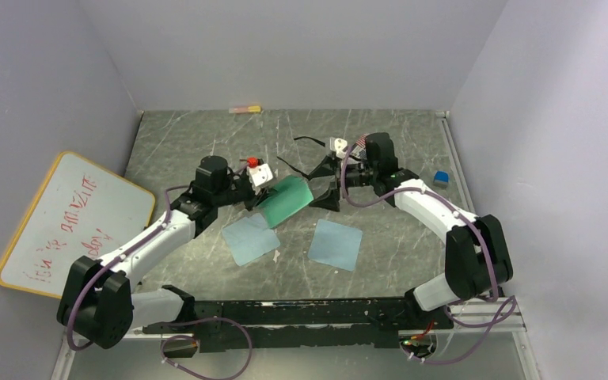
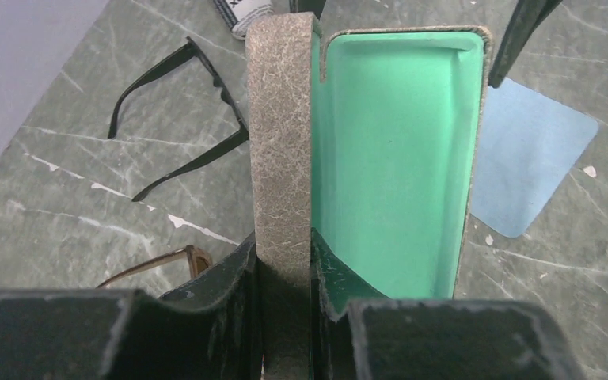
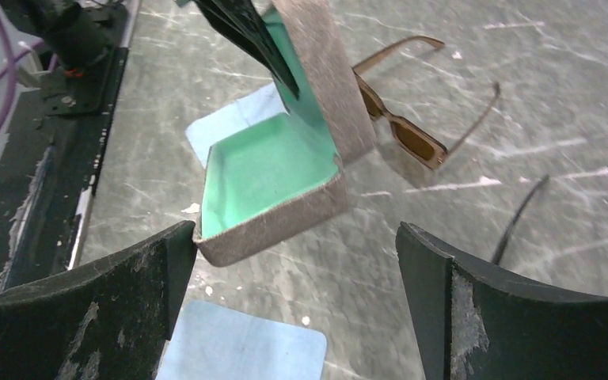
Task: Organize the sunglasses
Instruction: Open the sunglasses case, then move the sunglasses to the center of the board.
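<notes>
- The left gripper (image 2: 283,263) is pressed together on one grey wall of the open case (image 2: 396,158), holding it up with its green lining showing.
- The right gripper (image 3: 297,237) is spread wide just right of the case, with nothing between its fingers.
- The black sunglasses (image 2: 220,87) lie unfolded on the table behind the case, clear of both grippers.
- The brown sunglasses (image 3: 400,131) lie unfolded just left of the case, close to the left gripper.
- The table (image 1: 396,150) is grey and marbled, enclosed by pale walls (image 1: 285,47); two blue cloths (image 1: 336,244) lie on the near side of the case, and a whiteboard (image 1: 71,222) leans well to its left.
- Only the wrist views show the brown sunglasses plainly; from above the left arm hides them, and the black pair is only thin lines behind the case.
</notes>
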### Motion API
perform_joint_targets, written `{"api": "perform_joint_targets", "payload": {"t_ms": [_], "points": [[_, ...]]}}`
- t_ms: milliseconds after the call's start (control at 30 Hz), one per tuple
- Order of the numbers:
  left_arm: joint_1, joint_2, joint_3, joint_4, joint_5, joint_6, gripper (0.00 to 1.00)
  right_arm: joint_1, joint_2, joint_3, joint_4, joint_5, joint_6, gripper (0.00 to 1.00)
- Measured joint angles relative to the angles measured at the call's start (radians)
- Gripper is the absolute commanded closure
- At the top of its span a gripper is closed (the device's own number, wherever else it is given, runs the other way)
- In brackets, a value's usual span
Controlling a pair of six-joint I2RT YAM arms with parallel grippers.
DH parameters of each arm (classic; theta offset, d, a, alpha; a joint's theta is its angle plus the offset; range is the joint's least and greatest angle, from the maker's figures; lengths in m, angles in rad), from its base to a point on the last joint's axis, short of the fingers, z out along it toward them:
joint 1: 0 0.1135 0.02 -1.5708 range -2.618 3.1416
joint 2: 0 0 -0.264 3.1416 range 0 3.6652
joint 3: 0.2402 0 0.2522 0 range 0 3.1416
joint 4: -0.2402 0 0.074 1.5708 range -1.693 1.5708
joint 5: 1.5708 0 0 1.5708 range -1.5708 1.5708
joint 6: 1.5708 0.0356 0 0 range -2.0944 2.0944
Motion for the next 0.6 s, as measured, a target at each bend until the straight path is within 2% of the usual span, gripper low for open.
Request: {"api": "perform_joint_targets", "payload": {"t_ms": [233,500,600], "points": [[0.003,-0.003,0.000,0.026,-0.083,-0.013,0.81,-0.028,0.053,0.061,-0.040,0.142,-0.005,0.00],[0.037,-0.007,0.001,0.039,-0.261,-0.011,0.83,-0.006,0.341,0.351,-0.100,0.370,0.097,0.00],[0.055,-0.011,0.006,0.012,-0.228,-0.017,0.83,-0.004,0.446,0.447,-0.088,0.537,0.115,0.00]]}}
